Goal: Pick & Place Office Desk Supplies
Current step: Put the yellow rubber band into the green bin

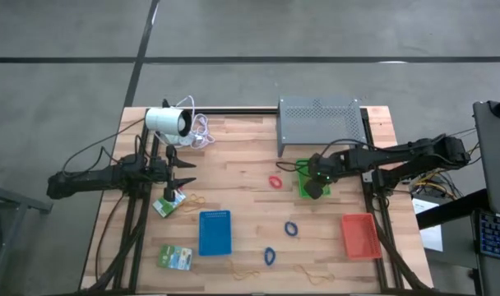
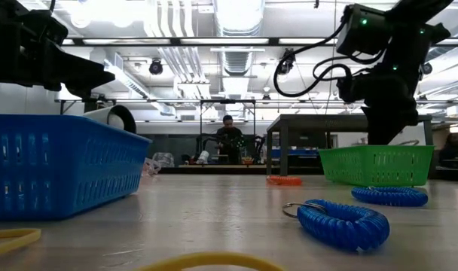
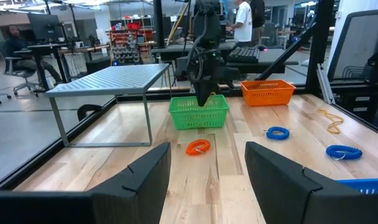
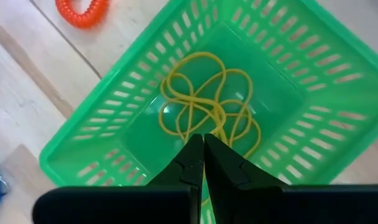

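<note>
My right gripper (image 4: 203, 142) is shut and points steeply down into the green tray (image 4: 83, 143), which holds a tangle of tan-yellow rubber bands (image 4: 195, 87). In the high view it (image 1: 316, 191) hangs over that tray (image 1: 300, 185), right of centre. My left gripper (image 3: 207, 180) waits open and level over the table's left side (image 1: 188, 168). On the wood lie a red loop (image 1: 275, 182), two blue loops (image 1: 292, 228) (image 1: 270, 256), two green-and-white packets (image 1: 169, 204) (image 1: 175, 258) and loose rubber bands (image 1: 246, 271). My right gripper comes from above, its tips just over the tangle. Strands of a rubber band (image 4: 209, 127) run up to the shut fingertips and meet there. The tips hide the exact spot. The rest of the bands lie slack on the tray's floor.
A blue tray (image 1: 215, 233) stands near centre front and a red tray (image 1: 358, 234) at the right front. The grey perforated stand (image 1: 320, 123) is at the far edge behind the green tray. The white cylinder with its cable (image 1: 168, 122) is at the far left.
</note>
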